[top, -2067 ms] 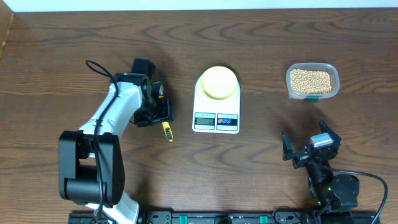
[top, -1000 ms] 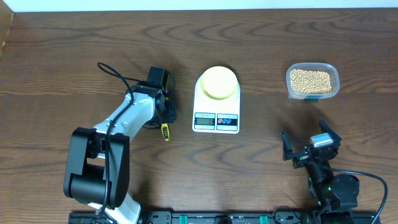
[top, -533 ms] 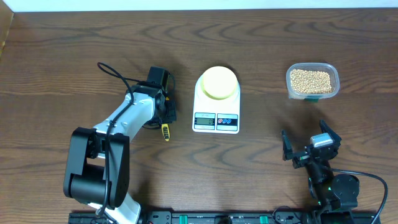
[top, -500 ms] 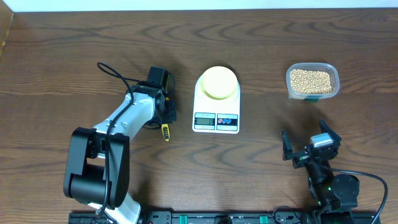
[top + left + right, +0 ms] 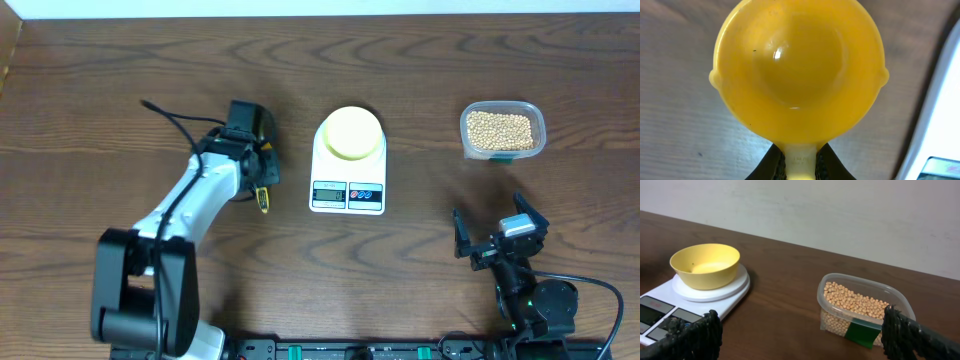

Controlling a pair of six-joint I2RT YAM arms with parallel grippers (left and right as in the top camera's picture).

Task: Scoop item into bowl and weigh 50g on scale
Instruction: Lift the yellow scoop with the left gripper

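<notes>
The beans (image 5: 500, 127) lie heaped in the clear container (image 5: 541, 135), well apart to the right of the scale (image 5: 348, 195). The pale bowl (image 5: 352, 132) stands on the scale's platter, empty as far as I can see. My left jaws pinch the handle of the yellow scoop (image 5: 797, 75), itself empty, just left of the scale. My right jaws stand wide and idle near the container. I judge the scoop must cross next, so I should keep it level, pass clear of the bowl, and dip shallowly so no beans spill. The display reads 0. The scoop's handle is cut off, and I cannot tell whether the scoop touches the surface (image 5: 400, 280).
</notes>
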